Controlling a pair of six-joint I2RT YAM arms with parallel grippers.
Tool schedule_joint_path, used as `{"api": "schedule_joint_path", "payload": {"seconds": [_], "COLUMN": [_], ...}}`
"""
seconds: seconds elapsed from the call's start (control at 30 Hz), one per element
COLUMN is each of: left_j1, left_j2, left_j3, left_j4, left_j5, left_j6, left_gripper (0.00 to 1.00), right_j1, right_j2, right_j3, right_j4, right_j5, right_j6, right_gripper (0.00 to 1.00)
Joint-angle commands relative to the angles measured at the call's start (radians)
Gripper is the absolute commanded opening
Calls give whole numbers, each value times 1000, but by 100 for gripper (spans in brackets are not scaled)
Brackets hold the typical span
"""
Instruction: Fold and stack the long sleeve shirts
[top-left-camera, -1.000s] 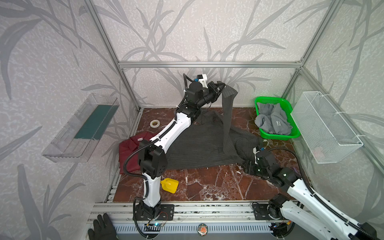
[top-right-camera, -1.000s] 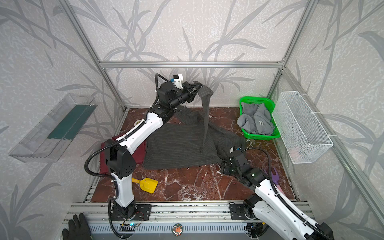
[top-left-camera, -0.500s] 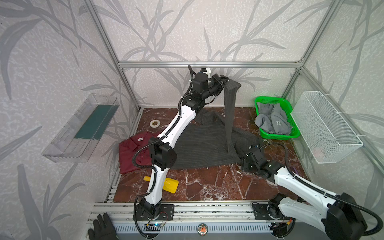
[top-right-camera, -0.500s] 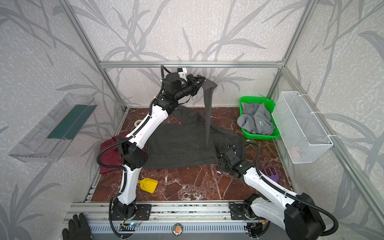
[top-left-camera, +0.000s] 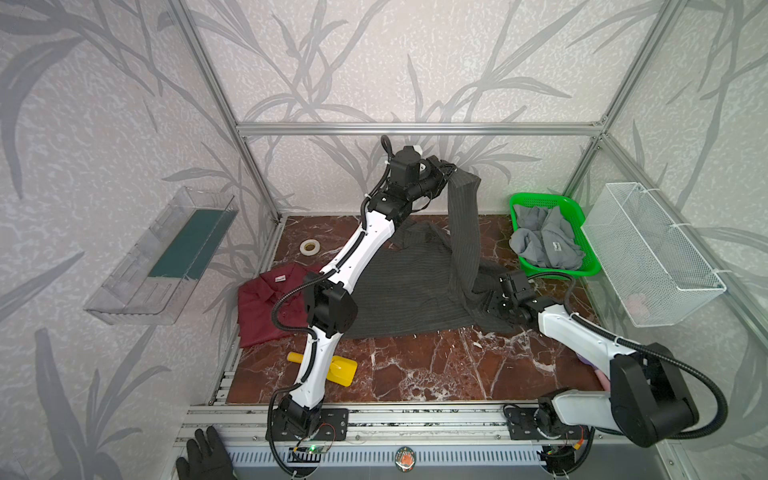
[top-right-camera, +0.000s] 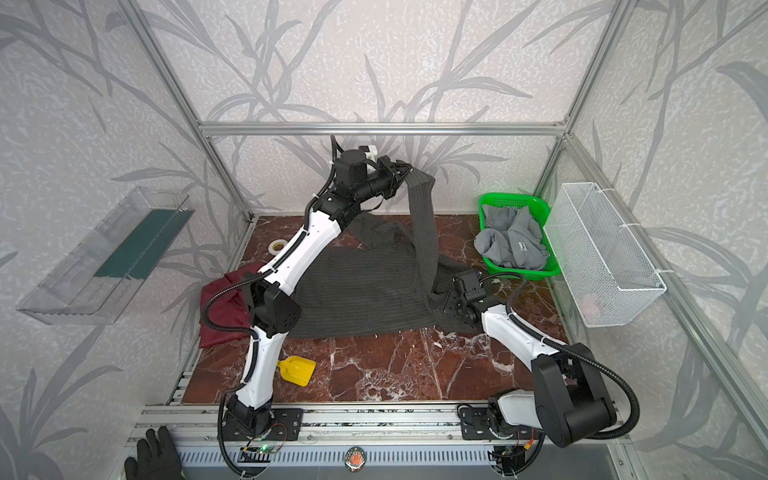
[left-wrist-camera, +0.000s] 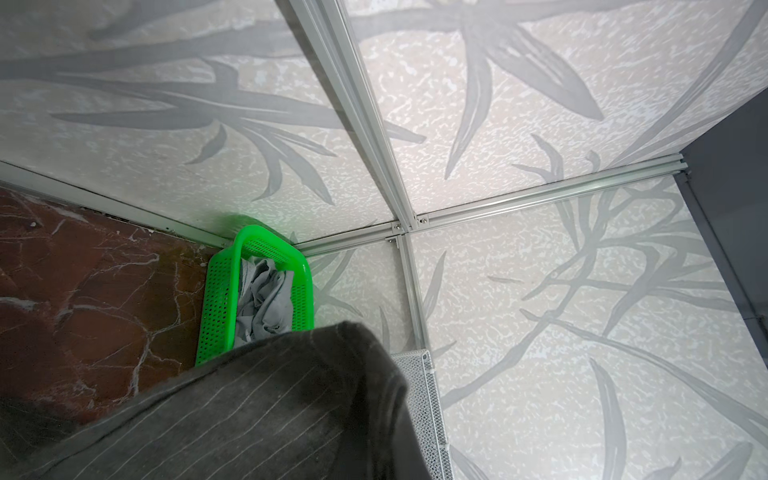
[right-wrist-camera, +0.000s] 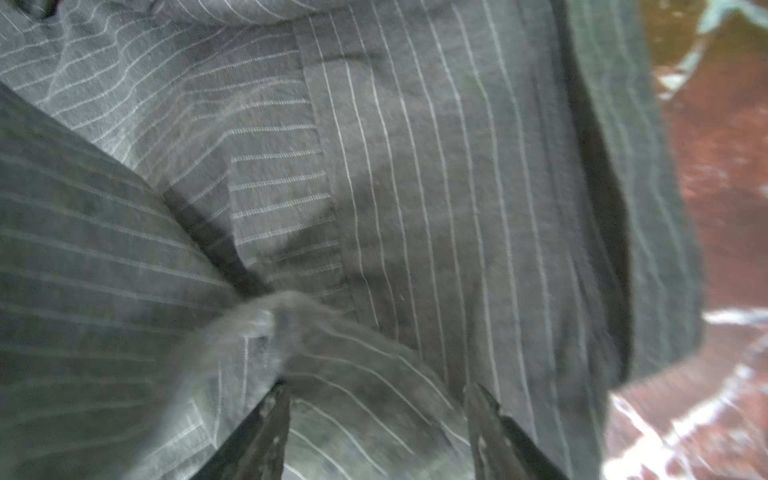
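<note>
Pinstriped shirt: dark charcoal. We see its body spread over the middle of the worktop, collar end toward the back wall and near hem roughly straight.
Sleeve: one long sleeve stands up from the shirt's right side as a near-vertical band, reaching the left pincer.
Left pincer: clamped on the sleeve's end, high above the back of the worktop. In its wrist view the striped cloth hides the fingers.
Right pincer: low at the shirt's bunched right edge, jaws parted, tips against the stripes. We cannot tell whether any fold sits between them.
Step in hand: we judge this to be the sleeve fold, laying the raised sleeve across the body.
Doing it well: we would have the right pincer pin the shoulder area so the body does not drag. Then we would carry the sleeve end over toward the left side, lower it flat, and let go only once the cloth rests on the body. The bunched folds at the right edge want smoothing first.
Risk: pulling higher could lift or skew the spread body.
Maroon shirt: folded flat at the left edge of the worktop, white label showing. The left arm hides where it meets the pinstriped one.
Light grey shirt: heaped unfolded in the green basket at the back right.
Progress: early, we think, as only the maroon shirt looks folded.
Nearby: tape roll and yellow scoop, both clear of the fold.
</note>
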Motion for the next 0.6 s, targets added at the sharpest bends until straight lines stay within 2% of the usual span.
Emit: {"api": "schedule_joint_path", "payload": {"seconds": [0.0, 0.13, 0.27, 0.4, 0.47, 0.57], "left_j1": [5, 20, 33, 27, 26, 25], "left_j2": [42, 124, 175, 202, 191, 177], "left_j3": [29, 133, 167, 238, 237, 224], "left_j4": [-48, -139, -103, -62, 21, 244], "left_j5": [15, 3, 6, 25, 44, 100], "left_j6": [-1, -8, -61, -68, -76, -115], "left_gripper": [0, 0, 0, 0, 0, 0], "right_j1": [-15, -17, -17, -11, -6, 3], "right_j2": [0, -25, -47, -76, -117, -189], "right_j3": [12, -30, -38, -64, -88, -144], "right_j4": [11, 59, -6, 2, 42, 141], "right_j5": [-64, -92, -69, -80, -127, -186], "right_j6": [-21, -35, -49, -86, -102, -104], "right_gripper": [66, 66, 68, 68, 66, 63]}}
